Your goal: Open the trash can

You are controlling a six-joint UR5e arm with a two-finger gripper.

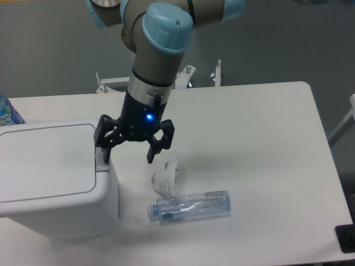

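Pushing step: the gripper [128,152] needs to press the small grey push tab [101,164] on the trash can [55,180] so the lid [47,160] can pop up.
Hand: its two black fingers are spread wide and hold nothing. One finger [102,148] hangs right at the tab, at the right edge of the lid. The other finger [153,149] hangs over bare table.
Doing it well: I think the finger by the tab should come straight down on the middle of the tab. A soft, slow push looks best. If it slips to the side it may hit the rim and miss.
Touching or not: I cannot tell if the finger is on the tab or just above it.
Trash can: big, white and boxy, at the near left of the table [260,144]. Its lid is flat and shut.
Nearby: a clear plastic bottle [190,205] lies on its side just right of the can. A torn white label [166,173] lies by it. The push should stay away from both.
Table: white and smooth.
Room: grey floor behind the table, with a white metal frame [161,79] at the far edge. A blue and white thing [8,112] peeks in at the left edge. I cannot tell what it is.
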